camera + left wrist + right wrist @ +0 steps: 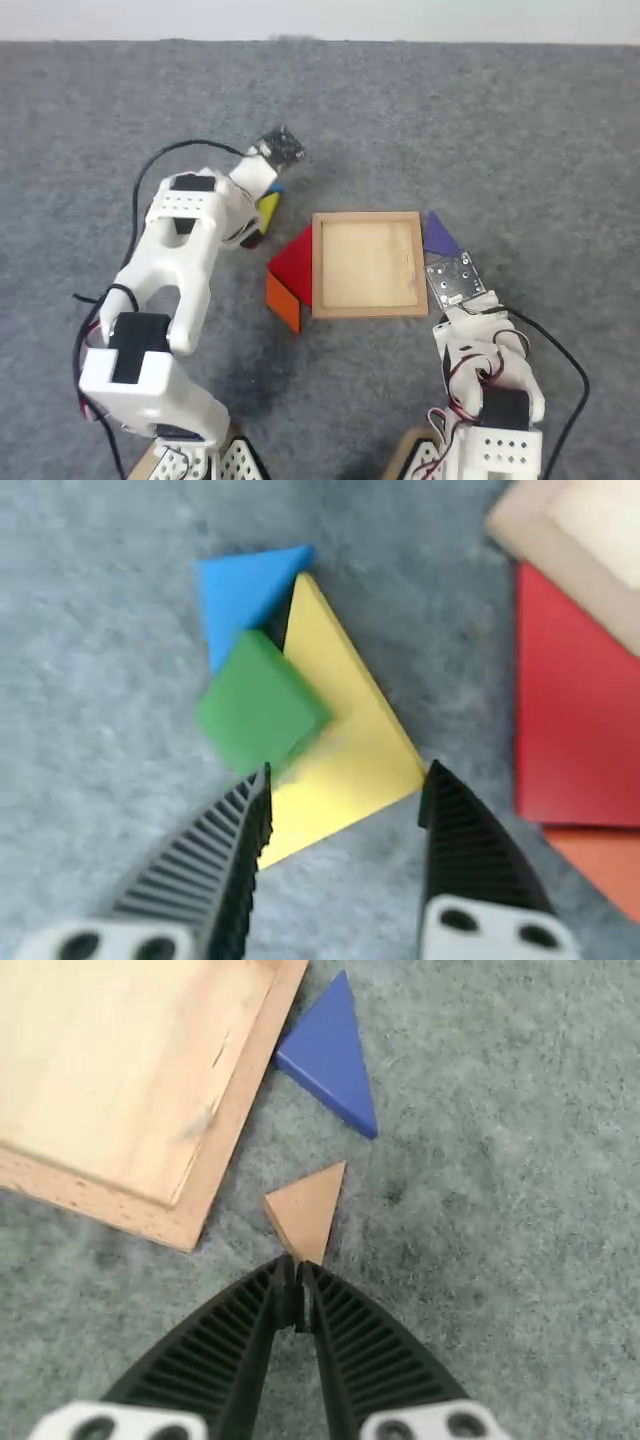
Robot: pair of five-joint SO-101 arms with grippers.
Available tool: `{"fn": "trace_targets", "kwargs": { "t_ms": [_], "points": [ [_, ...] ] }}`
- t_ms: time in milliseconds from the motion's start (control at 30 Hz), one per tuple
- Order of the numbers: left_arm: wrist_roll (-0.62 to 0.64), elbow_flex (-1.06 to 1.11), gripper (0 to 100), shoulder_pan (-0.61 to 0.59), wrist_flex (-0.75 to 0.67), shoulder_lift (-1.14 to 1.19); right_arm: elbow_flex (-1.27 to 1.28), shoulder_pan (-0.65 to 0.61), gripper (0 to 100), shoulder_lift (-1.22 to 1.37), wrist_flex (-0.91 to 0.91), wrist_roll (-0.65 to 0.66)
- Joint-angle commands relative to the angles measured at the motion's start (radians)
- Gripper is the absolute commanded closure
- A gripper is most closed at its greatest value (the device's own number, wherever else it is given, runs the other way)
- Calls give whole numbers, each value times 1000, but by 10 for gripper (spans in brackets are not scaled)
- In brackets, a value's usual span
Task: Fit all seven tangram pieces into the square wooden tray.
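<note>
The grey counter (480,120) carries the square wooden tray (319,265) at its middle, its floor bare, so none of the seven pieces is fitted yet and they lie in two groups on either side of it. The red triangle (295,262), the biggest piece, lies with one edge against the tray's left rim. The orange piece (283,299) sits just beside it on the side towards the arm bases. Farther from the tray, the yellow triangle (345,740) lies under the left hand (347,778), whose fingers are spread apart to either side of one of its corners. This looks like a line-up for a pinch across that corner. On the tray's right, a violet-blue triangle (332,1055) lies just off the far corner. The light blue triangle (245,585) touches the yellow one, and the green square (262,705) rests across both. The square is the likely nuisance, since it may slide or ride along if the yellow piece is lifted. The small tan triangle (308,1210) lies close to the tray's right rim. The right hand (298,1270) has its fingers pressed together, tips at the tan triangle's nearest corner. It seems set to nudge, and I cannot tell whether it nips that corner.
</note>
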Motion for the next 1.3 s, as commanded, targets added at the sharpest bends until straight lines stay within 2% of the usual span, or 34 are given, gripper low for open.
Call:
{"fn": "trace_targets", "kwargs": {
  "t_ms": [0,200,467,567,667,800,900,1067,1167,1267],
  "points": [
    [57,-107,776,-23,-21,-15,17,-5,989,-15,8,20],
    [138,-219,776,-68,-26,-6,17,-5,989,-15,8,20],
    [155,-240,776,-84,-46,21,17,-5,989,-15,8,20],
    [273,-278,776,-106,-120,114,17,-5,989,-15,8,20],
    [405,-392,776,-117,-109,245,17,-5,989,-15,8,20],
    [578,-578,820,-109,18,385,17,-5,989,-15,8,20],
    [621,-700,827,-83,144,474,17,-5,989,-15,8,20],
    [612,-854,830,-66,393,597,17,-5,989,-15,8,20],
    [502,-895,831,-28,568,608,17,-5,989,-15,8,20],
    [480,-898,856,-5,690,575,17,-5,989,-15,8,20]
  ]
}}
